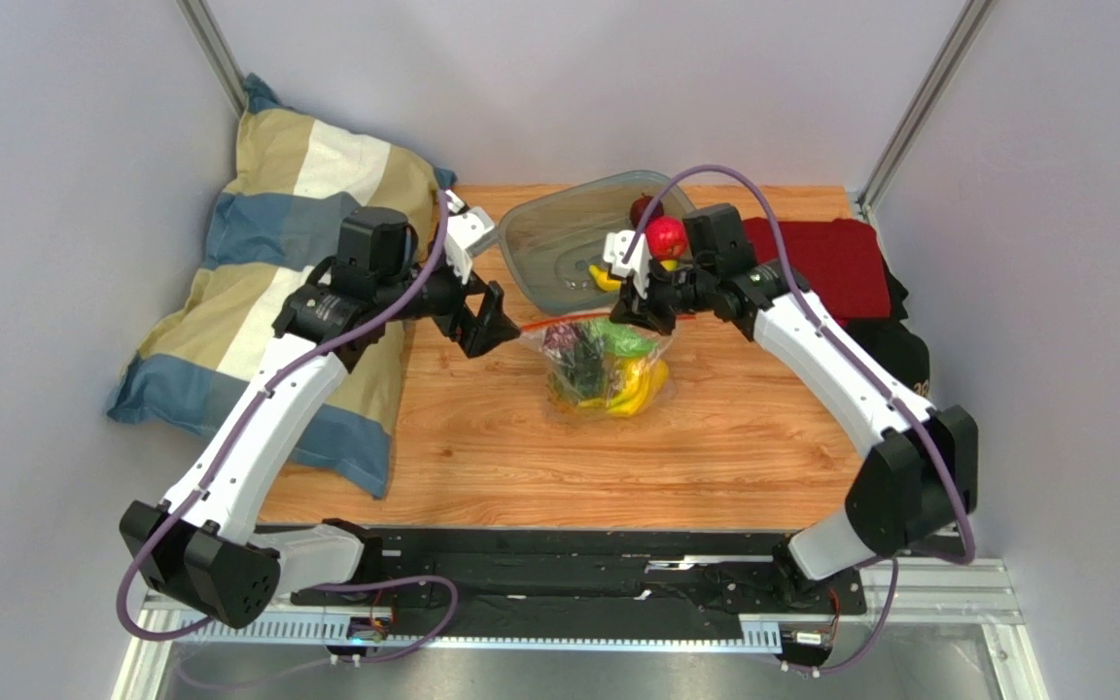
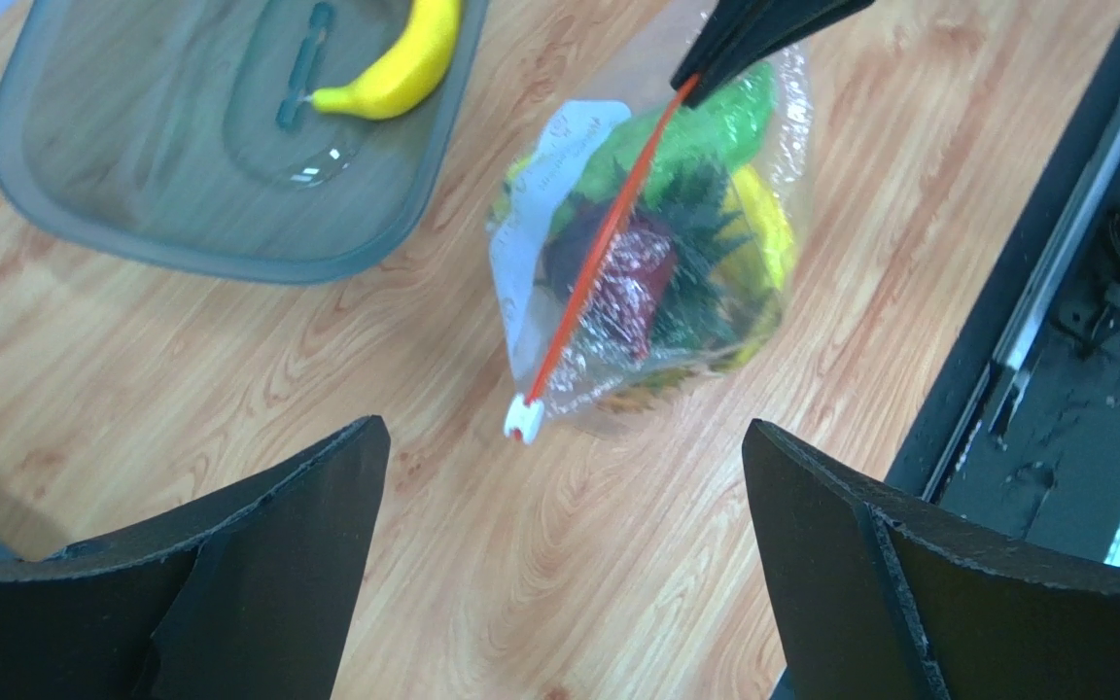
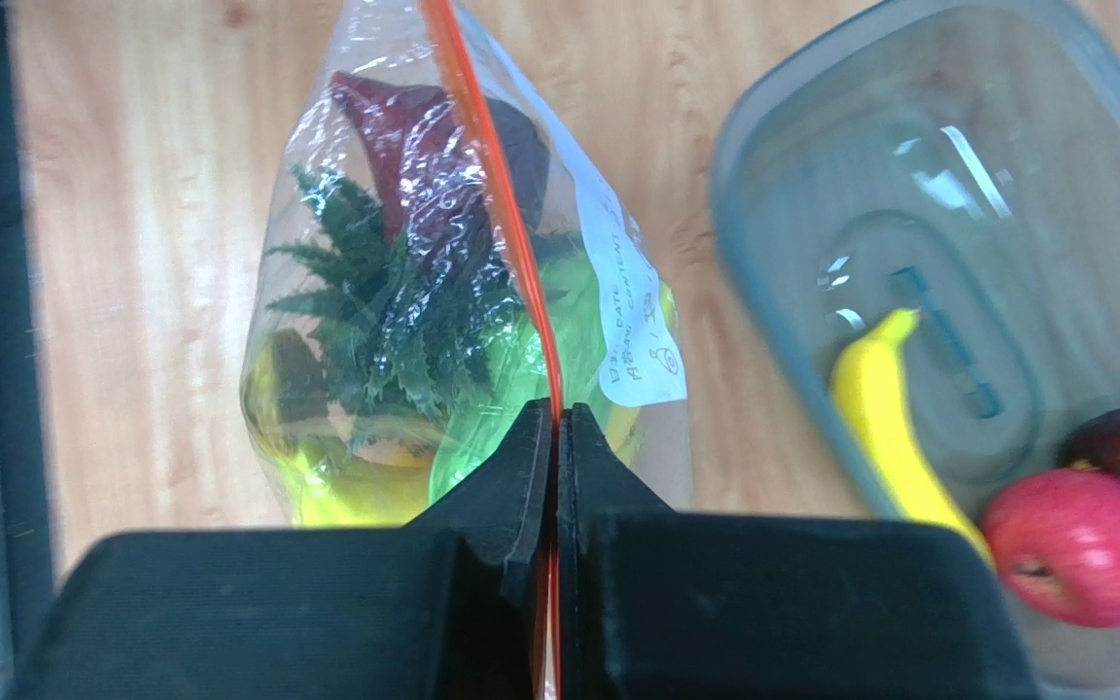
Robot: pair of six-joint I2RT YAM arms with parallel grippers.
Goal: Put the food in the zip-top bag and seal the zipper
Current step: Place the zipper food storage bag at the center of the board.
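Fingers point(image 2: 230, 584) of the left gripper point(image 2: 559, 452) stand wide and empty. The zip-top bag point(image 2: 639, 277) sits just beyond their tips, with its white slider point(image 2: 524, 420) nearest. The right gripper point(image 3: 557, 438) pinches the far end of the zipper point(image 2: 595, 263). The bag looks soft and slippery, weighted by the food point(image 3: 376, 321); the stiffer zipper strip likely offers the best hold.
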